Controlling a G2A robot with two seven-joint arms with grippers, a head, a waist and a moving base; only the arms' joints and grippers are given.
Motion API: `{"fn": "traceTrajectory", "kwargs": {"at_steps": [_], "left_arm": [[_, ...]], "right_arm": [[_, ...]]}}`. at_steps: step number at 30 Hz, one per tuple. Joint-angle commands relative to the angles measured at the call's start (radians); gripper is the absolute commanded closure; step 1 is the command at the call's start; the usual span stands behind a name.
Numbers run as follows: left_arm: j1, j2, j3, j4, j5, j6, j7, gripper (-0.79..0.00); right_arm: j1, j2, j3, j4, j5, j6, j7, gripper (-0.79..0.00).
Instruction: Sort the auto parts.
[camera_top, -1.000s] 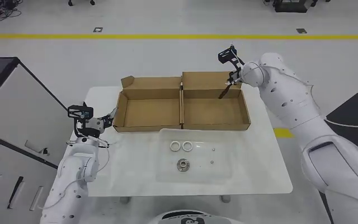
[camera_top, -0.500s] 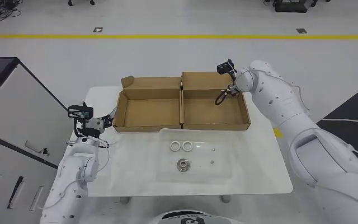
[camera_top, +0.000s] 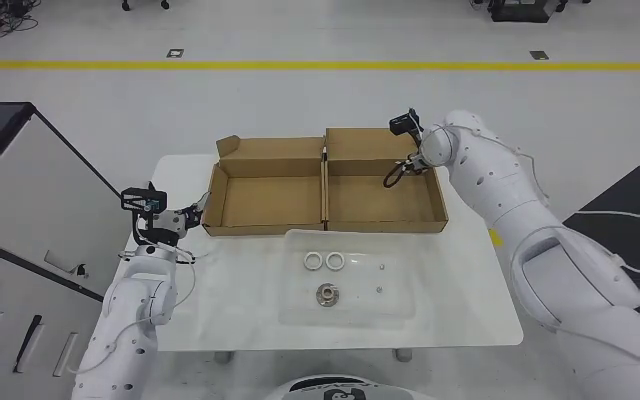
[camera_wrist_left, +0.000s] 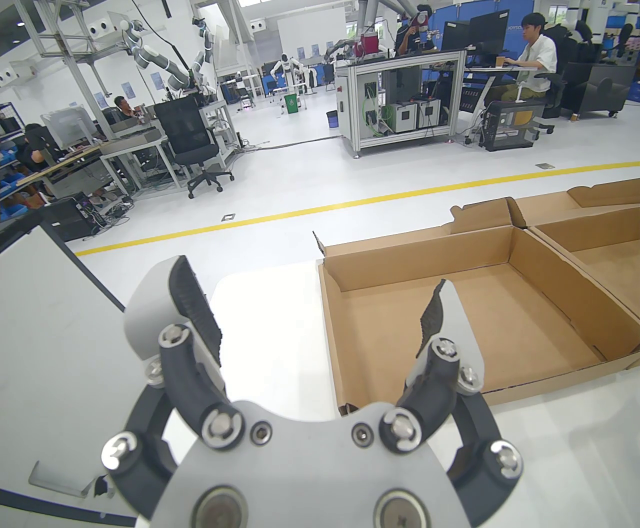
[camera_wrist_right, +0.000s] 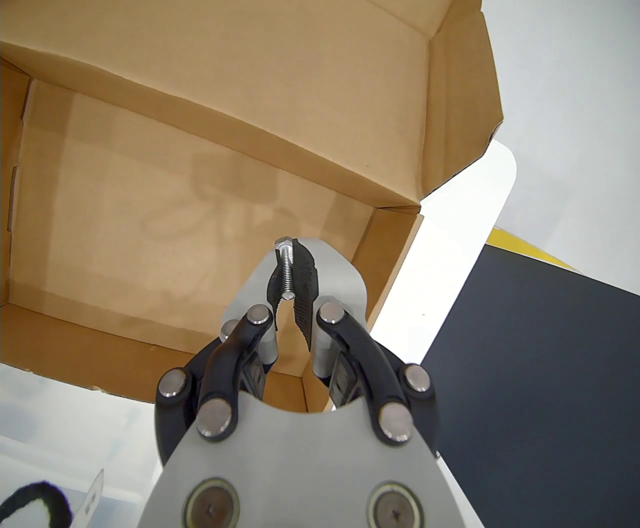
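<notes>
We count two cardboard boxes. Our right gripper (camera_wrist_right: 289, 250) pinches one bolt (camera_wrist_right: 286, 274) over the right box (camera_top: 385, 205). Left gripper (camera_wrist_left: 310, 280) sits spread wide beside the left box (camera_top: 265, 205). Two white rings (camera_top: 314, 261) lie in the tray (camera_top: 400, 305).

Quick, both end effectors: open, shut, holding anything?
Left end effector: open, empty.
Right end effector: closed on a bolt over the cardboard box.

Silver threaded bolt (camera_wrist_right: 286, 272) between fingers (camera_wrist_right: 306, 285), over cardboard box (camera_wrist_right: 125, 210)
</notes>
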Motion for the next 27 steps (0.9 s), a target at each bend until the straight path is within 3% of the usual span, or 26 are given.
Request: {"fn": "traceTrajectory", "kwargs": {"at_steps": [1, 17, 27], "left_arm": [[0.000, 0.000, 0.000, 0.000, 0.000, 0.000, 0.000, -0.785], [0.000, 0.000, 0.000, 0.000, 0.000, 0.000, 0.000, -0.785], [0.000, 0.000, 0.000, 0.000, 0.000, 0.000, 0.000, -0.785]], "right_arm": [[-0.010, 0.006, 0.010, -0.013, 0.000, -0.004, 0.010, 0.000], [-0.161, 0.092, 0.144, -0.295, -0.084, 0.079, 0.129, 0.000], [-0.223, 0.105, 0.175, -0.330, -0.102, 0.096, 0.160, 0.000]]}}
